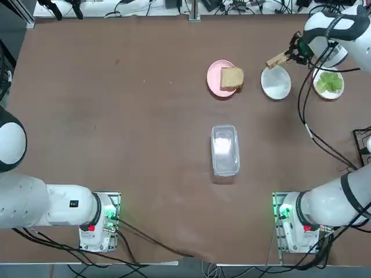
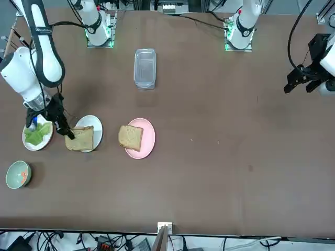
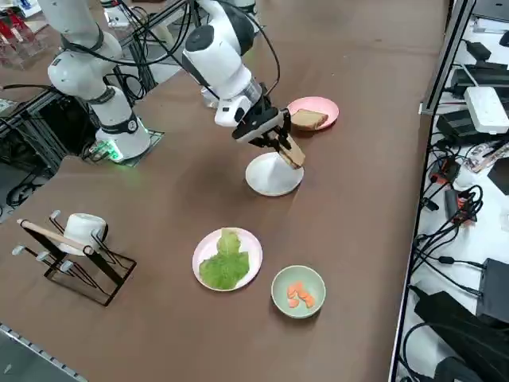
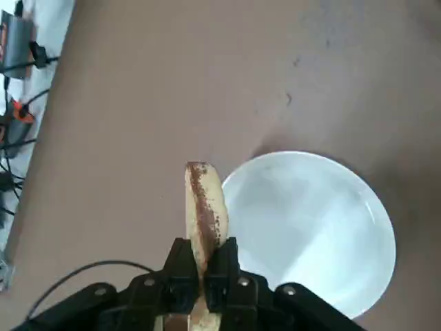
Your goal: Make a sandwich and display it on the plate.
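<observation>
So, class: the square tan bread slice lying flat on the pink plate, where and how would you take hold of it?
Grip the tan bread slice by its edge that overhangs the pink plate's rim, toward the white plate. It lies flat, so come from that side with one finger above and one below.

table point(image 1: 116, 116): plain dull brown
plate point(image 1: 276, 84): plain white, bare
bread slice in the gripper point(image 4: 204, 210): tan face, dark brown crust along the edge
gripper point(image 4: 203, 276): black fingers on a white arm
pink plate point(image 1: 215, 78): pale pink, plain
bread slice on the pink plate point(image 1: 232, 77): tan-brown, darker crust
lettuce point(image 3: 227, 263): bright green, on a pinkish-white plate point(image 3: 253, 255)
small bowl point(image 3: 298, 291): pale green, orange pieces inside
box point(image 1: 225, 149): clear, colourless
</observation>
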